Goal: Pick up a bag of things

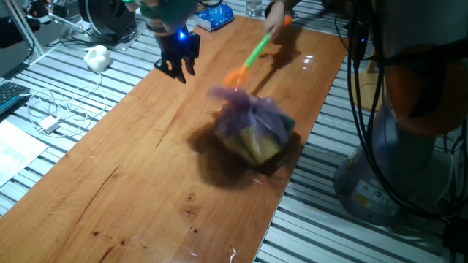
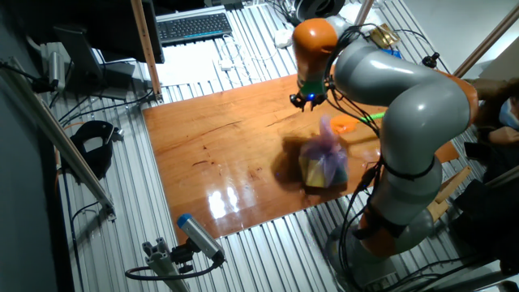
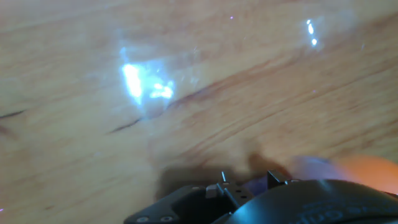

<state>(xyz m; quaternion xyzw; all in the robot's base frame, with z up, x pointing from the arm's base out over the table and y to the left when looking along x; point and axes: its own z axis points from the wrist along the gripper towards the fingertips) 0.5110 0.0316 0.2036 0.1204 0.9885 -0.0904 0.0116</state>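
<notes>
A lilac plastic bag of things [image 1: 252, 128] sits on the wooden table [image 1: 146, 153], near the table's right edge as one fixed camera frames it, its gathered top [image 1: 230, 96] loose and blurred. Yellow and dark teal shapes bulge through the thin film. From the bag, the robot's gripper [image 1: 178, 67] hangs at about ten o'clock, well apart from it and above bare wood, a blue light glowing on its wrist. Its dark fingers [image 1: 170, 69] point down with a narrow gap between them and nothing held, though the blur makes the exact spread hard to judge.

An orange toy shovel [image 1: 238, 73] with a green handle is held in the air by a person's hand just beyond the bag at about twelve o'clock, its scoop close to the bag's loose top. A blue-and-white packet [image 1: 216, 17] rests at the table's far end.

From the other fixed camera, the grey and orange arm [image 2: 405, 89] arches over the table, with the gripper [image 2: 306, 100] at roughly eleven o'clock from the bag [image 2: 326, 162].

The hand camera looks along the fingers onto glossy wood [image 3: 186, 81], with an orange blur [image 3: 367, 168] at its lower right edge.
</notes>
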